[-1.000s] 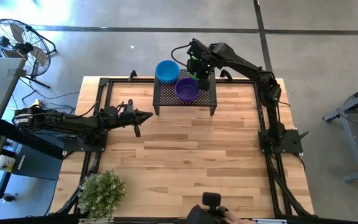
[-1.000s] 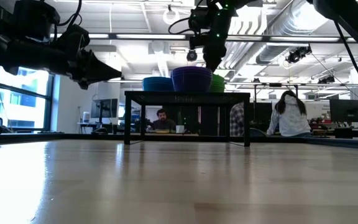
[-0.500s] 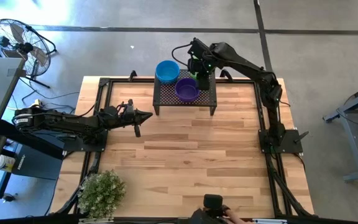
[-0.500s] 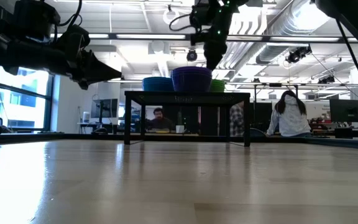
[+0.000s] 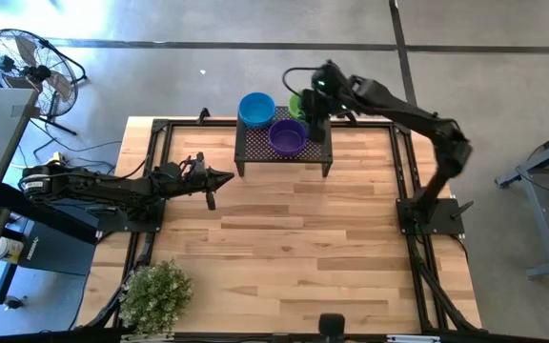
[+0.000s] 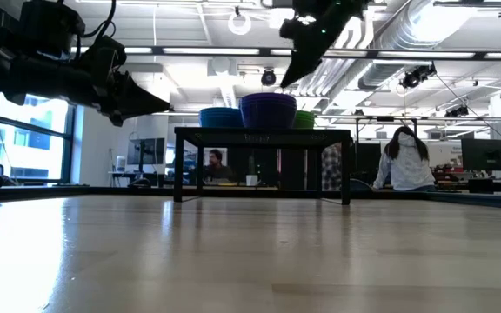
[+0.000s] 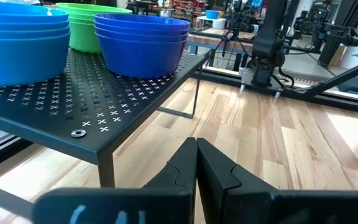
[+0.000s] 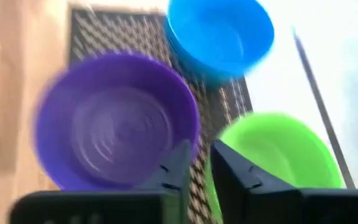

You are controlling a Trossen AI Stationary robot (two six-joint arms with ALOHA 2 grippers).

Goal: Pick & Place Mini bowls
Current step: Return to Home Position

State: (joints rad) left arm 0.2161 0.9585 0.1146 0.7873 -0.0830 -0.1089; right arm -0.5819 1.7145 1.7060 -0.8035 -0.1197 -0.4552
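Nearest, the wooden table [image 5: 294,248] had no bowls on it, so I think the sorting was done. A bit farther in, the left gripper [image 5: 225,177] hung in the air near the front corner of the black rack [image 5: 255,150], pointing at it. Its two fingers were pressed tight together with nothing between them, likely because it had no job and was only waiting. Next came the rack, and all the mini bowls sat on top of it in three piles, one colour each. I guess they were nested like that to save room and stay tidy. The purple bowls [image 5: 287,136] were at the front. The blue bowls [image 5: 256,108] and the green bowls [image 8: 278,149] were at the back edge, with blue on the left arm's side. The right gripper [image 8: 199,149] was up in the air over the rack, above the gap between the purple and green piles, touching none of them. Its fingers were a little apart and held nothing. It looked high enough to swing away without bumping a pile.
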